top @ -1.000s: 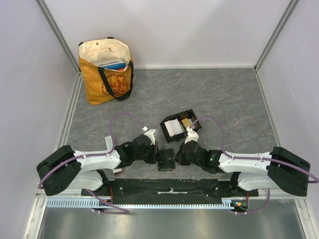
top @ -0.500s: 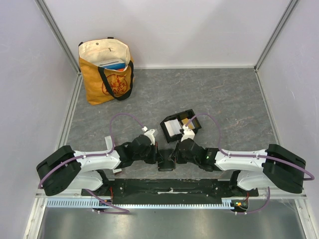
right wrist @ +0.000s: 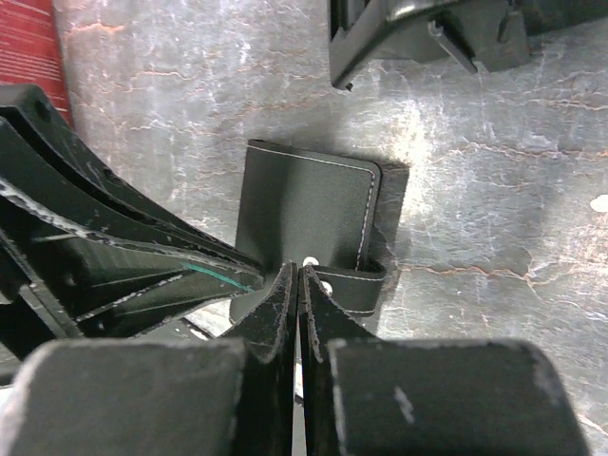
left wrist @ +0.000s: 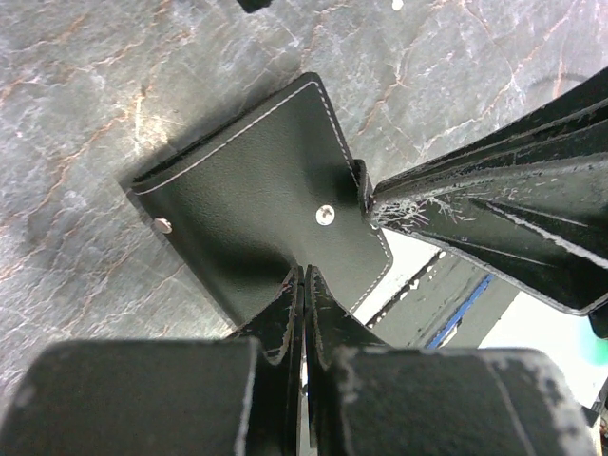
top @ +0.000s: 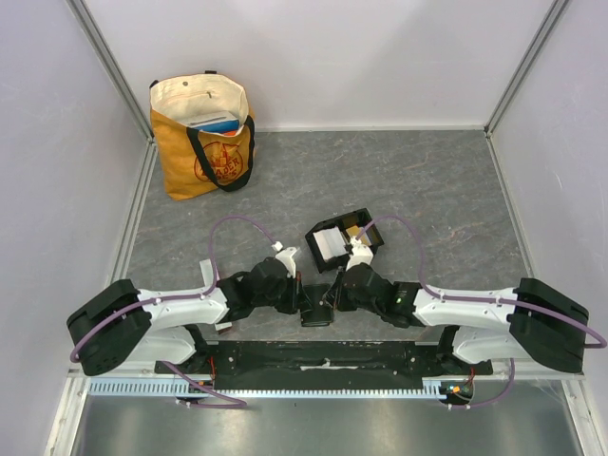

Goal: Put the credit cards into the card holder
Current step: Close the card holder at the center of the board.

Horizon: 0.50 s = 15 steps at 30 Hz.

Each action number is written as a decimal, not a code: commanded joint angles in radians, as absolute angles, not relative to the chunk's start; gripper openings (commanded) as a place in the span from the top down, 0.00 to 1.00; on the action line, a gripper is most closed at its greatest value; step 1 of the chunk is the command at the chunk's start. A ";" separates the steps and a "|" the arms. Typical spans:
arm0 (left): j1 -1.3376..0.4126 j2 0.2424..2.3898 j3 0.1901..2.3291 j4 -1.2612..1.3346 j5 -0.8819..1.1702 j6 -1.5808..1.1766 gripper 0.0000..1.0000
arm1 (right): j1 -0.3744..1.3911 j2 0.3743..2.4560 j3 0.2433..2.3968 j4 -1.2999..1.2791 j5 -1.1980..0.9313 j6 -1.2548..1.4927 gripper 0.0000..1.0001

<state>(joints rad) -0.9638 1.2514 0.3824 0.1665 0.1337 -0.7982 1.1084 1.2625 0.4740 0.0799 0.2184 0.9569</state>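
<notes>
A flat black leather wallet (left wrist: 252, 204), white-stitched with metal snaps, lies on the grey marbled worktop (top: 427, 180) near its front edge. My left tool (left wrist: 303, 280) is pinched narrow on the wallet's near edge. My right tool (right wrist: 298, 275) is pinched narrow on its snap strap. Just beyond the wallet sits a low-walled black plastic box. It holds a pale credit card (top: 329, 245) and an orange-gold credit card (top: 355, 232). Bare worktop stretches beyond to the back wall.

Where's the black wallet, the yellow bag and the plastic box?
black wallet (left wrist: 256, 214): left wrist view, middle of its leather flap.
yellow bag (top: 201, 161): top view, its printed front.
plastic box (top: 313, 234): top view, its left corner wall.
</notes>
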 commanded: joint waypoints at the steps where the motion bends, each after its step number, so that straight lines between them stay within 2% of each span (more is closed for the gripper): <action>1: -0.976 1.220 0.394 0.207 0.167 -0.729 0.98 | 1.106 1.215 0.463 0.064 0.241 0.960 0.96; 15: -0.991 1.293 0.393 0.225 0.189 -0.716 0.98 | 1.106 1.124 0.410 0.005 0.291 0.991 0.96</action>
<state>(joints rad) -0.9810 1.2675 0.3824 0.1902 0.1757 -0.7605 1.1084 1.1629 0.4236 0.0288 0.2481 0.9756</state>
